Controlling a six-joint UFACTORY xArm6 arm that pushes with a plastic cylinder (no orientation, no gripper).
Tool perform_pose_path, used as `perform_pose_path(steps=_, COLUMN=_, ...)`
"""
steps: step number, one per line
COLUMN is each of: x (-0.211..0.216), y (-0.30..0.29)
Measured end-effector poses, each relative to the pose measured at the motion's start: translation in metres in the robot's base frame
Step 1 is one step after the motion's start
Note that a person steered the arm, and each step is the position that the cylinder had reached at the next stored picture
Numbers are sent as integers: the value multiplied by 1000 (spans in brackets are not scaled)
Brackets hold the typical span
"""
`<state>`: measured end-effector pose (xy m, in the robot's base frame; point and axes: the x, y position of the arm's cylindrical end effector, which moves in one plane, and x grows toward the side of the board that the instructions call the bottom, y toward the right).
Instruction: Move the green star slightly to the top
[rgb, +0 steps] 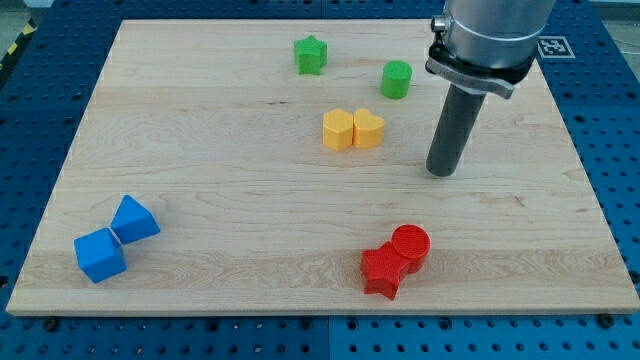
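No pincer on this arm: only a straight dark rod, nothing to spread or clench, nothing held. My tip (441, 172) down on the wooden board (200, 180), touching no block, in bare wood toward the view's right. Nearest to it, the yellow pair, up and to the view's left; a little farther up, the green cylinder.

Green star (311, 54) near the board's top edge, slightly left of centre, standing alone, well apart from my tip and left of the green cylinder.

Yellow hexagon-like block (338, 129) and yellow heart (368, 128) side by side, touching, below and between the two green blocks.

Red cylinder (410, 244) and red star (383, 270) pressed together near the bottom edge, below my tip and slightly to its left.

Two blue blocks at the bottom left, touching at a corner: blue cube (100, 255) lower, blue angular block (133, 219) upper right of it.

No containers anywhere on the board; every block flat on the wood.
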<state>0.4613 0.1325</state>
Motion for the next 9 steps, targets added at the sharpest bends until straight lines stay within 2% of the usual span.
perform_pose_path(steps=2, x=-34, y=0)
perform_pose_path(steps=4, x=-38, y=0)
perform_pose_path(steps=9, x=-84, y=-83)
